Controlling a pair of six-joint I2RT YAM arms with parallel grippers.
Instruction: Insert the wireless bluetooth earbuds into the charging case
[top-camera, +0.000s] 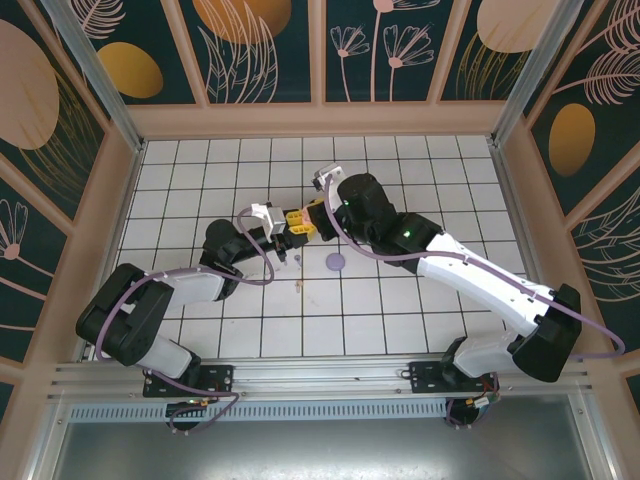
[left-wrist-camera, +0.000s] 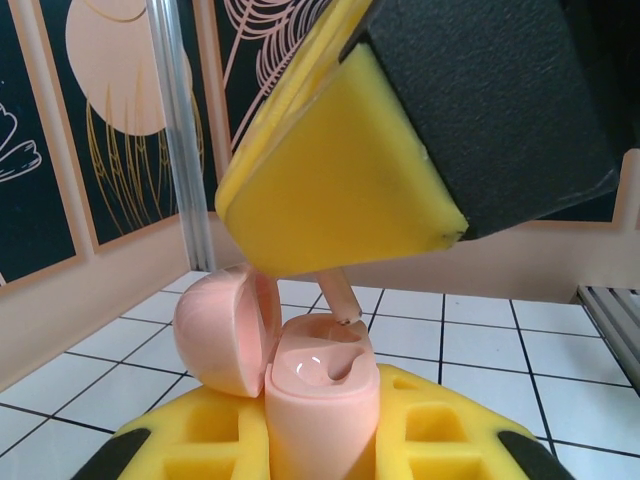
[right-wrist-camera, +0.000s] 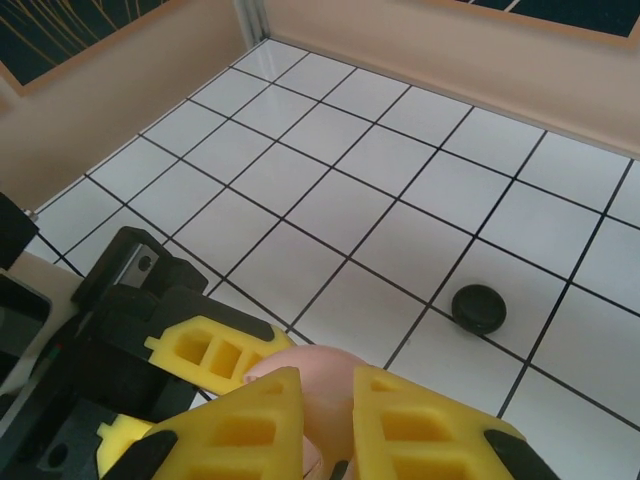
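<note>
My left gripper (left-wrist-camera: 320, 425) is shut on the pink charging case (left-wrist-camera: 322, 390), which stands upright with its lid (left-wrist-camera: 222, 335) swung open to the left. Just above it, a yellow finger (left-wrist-camera: 340, 170) of my right gripper comes down over the case. A pink earbud (left-wrist-camera: 338, 297) pokes out beneath it, stem tip at the rim of the case's far socket. In the right wrist view my right gripper (right-wrist-camera: 325, 400) is shut, with the case's pink lid (right-wrist-camera: 325, 375) showing through the gap. From above, both grippers (top-camera: 295, 226) meet mid-table.
A round lilac case (top-camera: 336, 262) lies on the tiles in front of the grippers, a little to the right. Two tiny loose earbuds lie nearby, one (top-camera: 297, 258) below the grippers, another (top-camera: 303, 288) nearer me. A black round case (right-wrist-camera: 478, 308) sits on the tiles beyond the right gripper. Walls enclose the tiled floor.
</note>
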